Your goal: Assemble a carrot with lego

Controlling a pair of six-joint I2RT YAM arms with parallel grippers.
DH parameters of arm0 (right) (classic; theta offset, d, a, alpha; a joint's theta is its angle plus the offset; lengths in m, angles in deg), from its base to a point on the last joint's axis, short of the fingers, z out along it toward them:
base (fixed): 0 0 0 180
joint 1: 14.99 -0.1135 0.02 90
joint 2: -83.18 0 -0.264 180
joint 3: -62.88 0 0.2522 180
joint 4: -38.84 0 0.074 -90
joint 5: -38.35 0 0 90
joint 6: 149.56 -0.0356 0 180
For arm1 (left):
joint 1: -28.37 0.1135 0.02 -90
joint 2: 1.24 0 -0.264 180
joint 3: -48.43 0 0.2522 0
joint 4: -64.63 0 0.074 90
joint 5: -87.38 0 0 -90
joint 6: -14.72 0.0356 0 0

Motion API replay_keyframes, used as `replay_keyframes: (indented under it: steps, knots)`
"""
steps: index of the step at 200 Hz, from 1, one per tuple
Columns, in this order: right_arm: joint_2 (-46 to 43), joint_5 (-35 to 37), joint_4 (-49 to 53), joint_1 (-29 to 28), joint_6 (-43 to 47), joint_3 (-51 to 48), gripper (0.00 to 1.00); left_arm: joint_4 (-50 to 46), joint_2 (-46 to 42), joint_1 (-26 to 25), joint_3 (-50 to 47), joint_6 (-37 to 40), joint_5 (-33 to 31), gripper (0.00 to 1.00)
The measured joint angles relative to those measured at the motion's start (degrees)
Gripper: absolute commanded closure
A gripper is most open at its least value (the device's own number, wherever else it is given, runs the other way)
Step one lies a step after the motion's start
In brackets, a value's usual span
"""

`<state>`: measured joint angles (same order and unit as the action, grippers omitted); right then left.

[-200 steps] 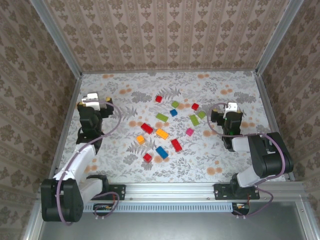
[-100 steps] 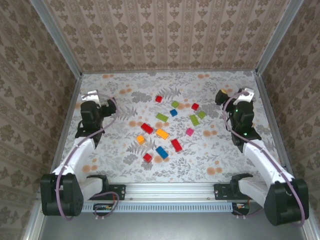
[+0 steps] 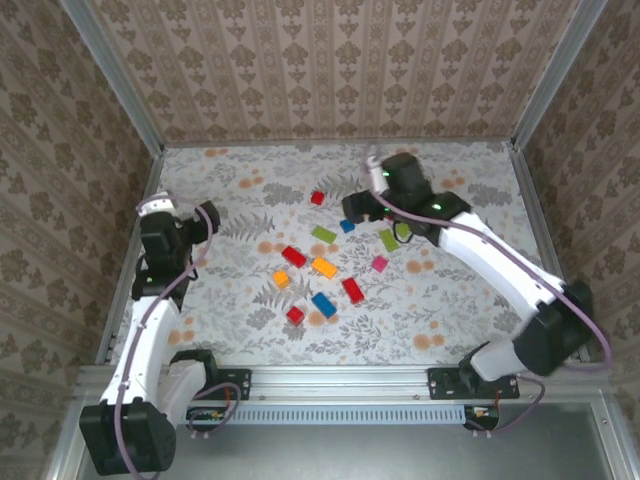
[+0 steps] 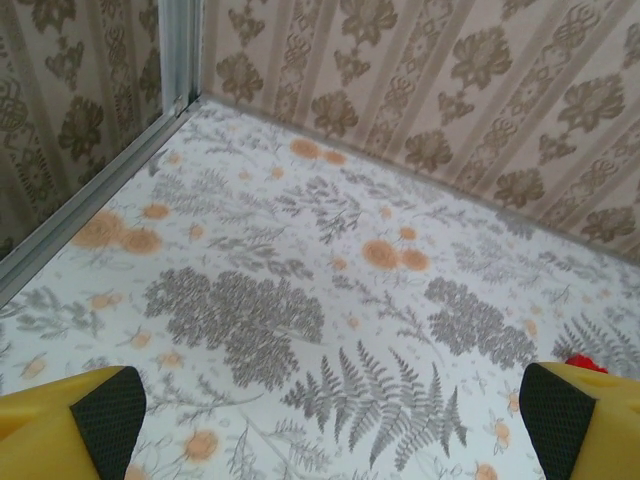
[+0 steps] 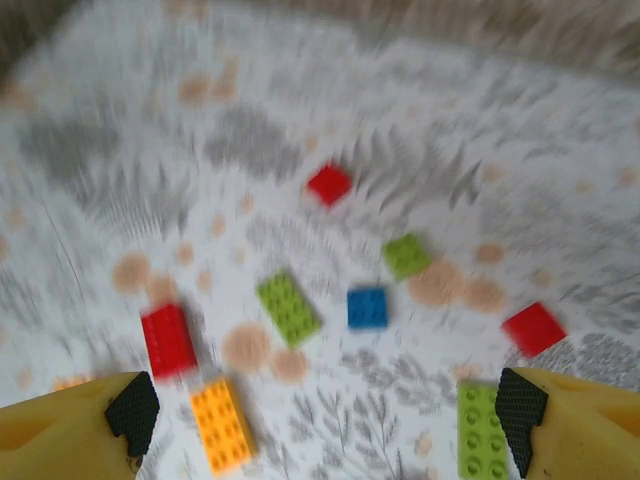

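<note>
The lego lies loose mid-table: a small red brick (image 3: pixel 317 198), a green oblong (image 3: pixel 323 235), a small blue one (image 3: pixel 347 225), an orange oblong (image 3: pixel 324 267), a red oblong (image 3: pixel 294 256), a magenta one (image 3: pixel 380 264) and several more nearer me. My right gripper (image 3: pixel 352 210) hangs open above the far bricks. Blurred below it in the right wrist view lie the blue brick (image 5: pixel 367 308), the green oblong (image 5: pixel 288 308), the orange oblong (image 5: pixel 222 423) and a small green one (image 5: pixel 407 255); nothing is between its fingers (image 5: pixel 520 405). My left gripper (image 3: pixel 205 218) stands open at the left, apart from the bricks.
Patterned walls close in the floral table (image 3: pixel 240 330) on the left, the back and the right. A metal rail (image 3: pixel 340 380) runs along the near edge. Bare floral surface (image 4: pixel 330 300) lies under the left gripper, with a sliver of a red brick (image 4: pixel 582 362) at its right finger.
My right arm has swung from the right side of the table in over the far bricks. The left arm has shifted slightly left. Both grippers stayed open.
</note>
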<state>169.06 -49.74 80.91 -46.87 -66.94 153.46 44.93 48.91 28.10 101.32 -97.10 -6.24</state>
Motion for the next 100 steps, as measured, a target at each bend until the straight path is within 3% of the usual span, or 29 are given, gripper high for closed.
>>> replay_keyframes:
  steps: [45, 100]
  knots:
    - [16.31, 1.11, 11.80, -5.64, 11.39, 5.18, 0.16, -7.58, 6.01, 0.37, 3.06, 0.00, -1.07, 0.00]
    - [24.28, 0.39, 17.29, -7.43, 19.74, 14.49, 0.19, -11.32, 13.53, 0.74, 3.67, 0.00, 2.32, 0.00]
